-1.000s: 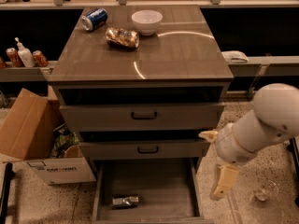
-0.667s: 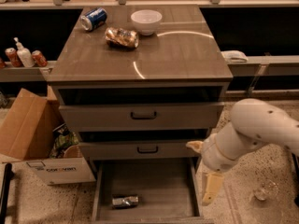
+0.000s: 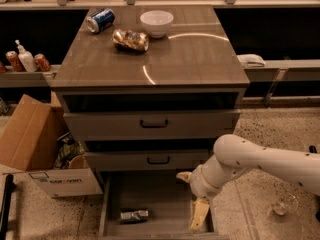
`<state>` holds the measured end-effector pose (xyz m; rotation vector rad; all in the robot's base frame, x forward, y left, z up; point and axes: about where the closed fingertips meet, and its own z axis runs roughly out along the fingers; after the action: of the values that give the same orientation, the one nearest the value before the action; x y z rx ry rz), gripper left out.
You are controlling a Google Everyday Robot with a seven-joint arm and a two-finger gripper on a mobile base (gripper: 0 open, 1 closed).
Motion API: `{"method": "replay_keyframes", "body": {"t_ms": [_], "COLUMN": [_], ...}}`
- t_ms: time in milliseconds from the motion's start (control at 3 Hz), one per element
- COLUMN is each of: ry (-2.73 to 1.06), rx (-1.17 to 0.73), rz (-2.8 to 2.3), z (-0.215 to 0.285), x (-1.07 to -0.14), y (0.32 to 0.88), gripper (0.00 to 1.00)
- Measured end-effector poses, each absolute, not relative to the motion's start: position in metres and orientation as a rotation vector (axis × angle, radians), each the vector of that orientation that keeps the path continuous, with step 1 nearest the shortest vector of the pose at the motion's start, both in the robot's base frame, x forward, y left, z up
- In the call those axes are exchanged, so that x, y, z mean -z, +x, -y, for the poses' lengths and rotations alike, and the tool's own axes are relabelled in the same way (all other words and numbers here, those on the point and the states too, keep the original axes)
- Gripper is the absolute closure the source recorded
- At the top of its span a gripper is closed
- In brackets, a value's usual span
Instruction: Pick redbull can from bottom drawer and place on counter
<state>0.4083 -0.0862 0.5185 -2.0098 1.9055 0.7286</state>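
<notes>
The redbull can [image 3: 134, 215] lies on its side on the floor of the open bottom drawer [image 3: 160, 196], near its front left. My gripper [image 3: 192, 198] hangs over the right side of the drawer, to the right of the can and apart from it. Its pale fingers are spread, one pointing down [image 3: 199, 215] and one up-left [image 3: 183, 176]; it holds nothing. The white arm [image 3: 265, 161] reaches in from the right. The glossy counter [image 3: 190, 59] tops the cabinet above.
On the counter's back half lie a blue soda can [image 3: 100, 20], a foil packet [image 3: 130, 39] and a white bowl [image 3: 156, 22]. Two shut drawer fronts [image 3: 152, 124] sit above the open drawer. A cardboard box [image 3: 35, 149] stands on the floor at left.
The arm has swung left and lower, bringing the gripper from beside the cabinet to over the right side of the open drawer. The can has not moved.
</notes>
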Motion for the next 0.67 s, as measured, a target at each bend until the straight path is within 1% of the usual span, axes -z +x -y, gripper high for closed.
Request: {"method": "replay_keyframes", "body": {"t_ms": [333, 667], "ry": [-2.000, -2.000], "rx": [-0.789, -0.789], "rz": [-1.915, -1.922], "z": [0.0820, 0.0795], "x": [-0.4997, -0.4934], "y": [0.4002, 0.4023], "gripper": [0.00, 0.00]}}
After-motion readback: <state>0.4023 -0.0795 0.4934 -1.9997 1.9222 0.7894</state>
